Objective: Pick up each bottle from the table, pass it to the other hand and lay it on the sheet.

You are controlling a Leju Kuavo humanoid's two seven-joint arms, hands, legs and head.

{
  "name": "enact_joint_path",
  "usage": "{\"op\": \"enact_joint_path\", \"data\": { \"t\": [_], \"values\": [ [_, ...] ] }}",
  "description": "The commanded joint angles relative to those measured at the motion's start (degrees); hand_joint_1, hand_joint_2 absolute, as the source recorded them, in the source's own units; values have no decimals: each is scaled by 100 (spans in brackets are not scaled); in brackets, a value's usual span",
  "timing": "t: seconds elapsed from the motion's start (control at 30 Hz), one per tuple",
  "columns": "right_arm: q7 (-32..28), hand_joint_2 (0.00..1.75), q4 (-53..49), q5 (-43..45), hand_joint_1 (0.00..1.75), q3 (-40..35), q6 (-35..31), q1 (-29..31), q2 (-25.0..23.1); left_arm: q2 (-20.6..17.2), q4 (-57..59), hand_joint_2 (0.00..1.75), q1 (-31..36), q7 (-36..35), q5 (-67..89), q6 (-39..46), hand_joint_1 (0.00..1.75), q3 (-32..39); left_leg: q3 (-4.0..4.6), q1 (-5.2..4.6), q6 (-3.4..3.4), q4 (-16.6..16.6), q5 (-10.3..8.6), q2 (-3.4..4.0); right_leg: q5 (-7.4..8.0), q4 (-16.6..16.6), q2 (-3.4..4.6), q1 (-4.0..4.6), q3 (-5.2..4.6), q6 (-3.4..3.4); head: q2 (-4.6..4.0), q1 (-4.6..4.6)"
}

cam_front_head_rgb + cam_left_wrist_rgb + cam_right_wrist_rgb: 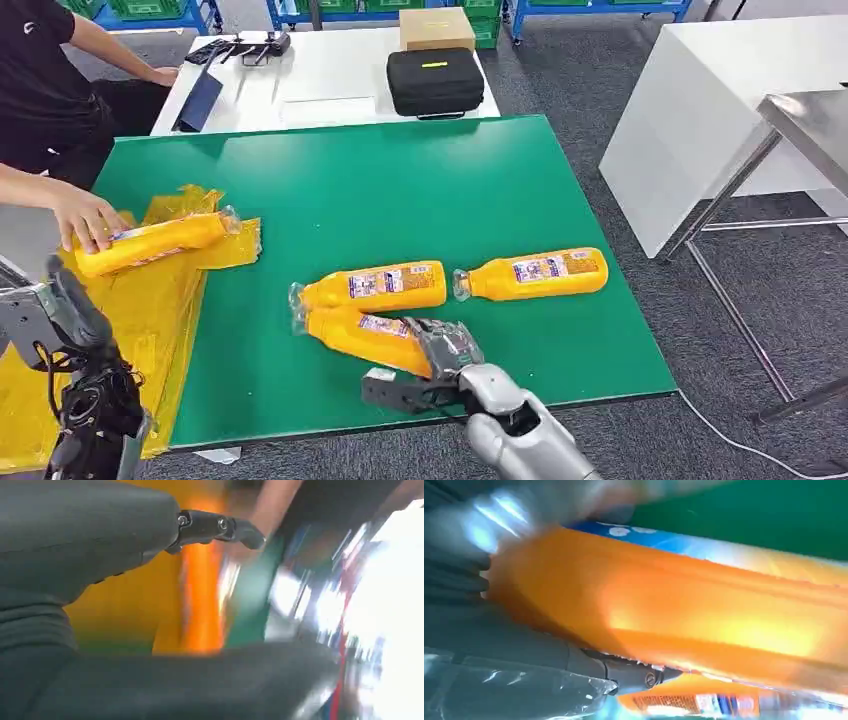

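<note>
Your right robot hand [440,350] is low on the green worktop [400,190], near its front edge. Its fingers [447,343] are wrapped on the base end of the nearest bottle [365,336], so it's gripping that one. In the right wrist view the orange bottle body [684,610] sits tight vs. the thumb [624,672], w/ a 2nd bottle's label just beside it.

The nearest bottle lies on its side, tilted, cap end pointing to the left. The middle bottle [375,286] lies flat just behind it & touches it near the cap ends. The right bottle [535,273] lies flat to the right of the middle one, apart from it by a small gap.

Your left robot hand [70,305] is up at the left edge, over the yellow sheet [165,300]. In the left wrist view one dark finger [220,527] sticks out straight w/ nothing in it, so the hand looks spread. That view is blurry.

A 4th bottle [150,243] lies on the yellow sheet at the far left. A person's hand [85,218] rests on its left end.

Behind the green worktop is a white table [330,75] w/ a black case [435,80] & a cardboard box [436,28].
</note>
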State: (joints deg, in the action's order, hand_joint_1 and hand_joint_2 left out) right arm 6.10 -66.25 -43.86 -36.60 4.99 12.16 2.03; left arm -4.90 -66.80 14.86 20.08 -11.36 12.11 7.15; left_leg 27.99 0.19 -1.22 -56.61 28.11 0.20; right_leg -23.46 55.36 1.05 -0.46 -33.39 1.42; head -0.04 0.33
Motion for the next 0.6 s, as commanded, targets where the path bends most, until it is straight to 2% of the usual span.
{"op": "enact_joint_path", "data": {
  "t": [0.03,0.07,0.1,0.2,0.27,0.37,0.5,0.6],
  "values": [
    [-1689,175,-1313,3629,175,1328,580,-68,351,76,-836,175,-1005,-1033,-2582,-2333,0,-457,132,-1,2,-8,-39,21,55,-12,12,-3,-114,0,0,2],
    [-1729,175,-1485,3624,175,1289,498,2,381,110,-922,175,-1044,-1063,-2662,-2379,0,-577,69,-3,7,1,-49,20,54,-3,13,-9,0,6,0,0],
    [-1739,175,-1611,3590,175,1228,334,154,323,149,-1047,175,-1077,-1094,-2860,-2476,0,-723,55,-8,6,-13,-43,20,54,22,10,-23,8,12,0,-2],
    [-1675,175,-1450,3499,175,1005,10,604,182,194,-1147,175,-932,-1286,-3240,-2685,0,-1138,117,-4,2,-14,-68,9,60,22,-3,-19,-55,17,0,-2],
    [-1667,175,-1337,3542,175,979,-75,673,92,179,-1107,175,-785,-1291,-3251,-2671,0,-1341,139,1,2,-15,-68,-3,56,20,-14,-12,-71,18,0,0],
    [-1724,175,-1210,3527,175,928,-170,773,9,163,-1057,175,-649,-1278,-3308,-2694,0,-1491,163,1,2,-11,-71,-14,59,17,-15,-12,-91,18,0,0],
    [-1685,175,-552,3444,175,861,-478,1383,-191,197,-1192,175,-607,-1317,-3385,-2723,0,-1775,176,0,2,-15,-70,-5,61,21,-7,-13,-102,17,0,0],
    [-1667,175,-374,3428,175,876,-508,1502,-249,216,-1177,175,-569,-1337,-3351,-2710,0,-1876,188,3,4,-12,-71,-8,62,16,-10,-14,-113,15,0,0]
  ]
}}
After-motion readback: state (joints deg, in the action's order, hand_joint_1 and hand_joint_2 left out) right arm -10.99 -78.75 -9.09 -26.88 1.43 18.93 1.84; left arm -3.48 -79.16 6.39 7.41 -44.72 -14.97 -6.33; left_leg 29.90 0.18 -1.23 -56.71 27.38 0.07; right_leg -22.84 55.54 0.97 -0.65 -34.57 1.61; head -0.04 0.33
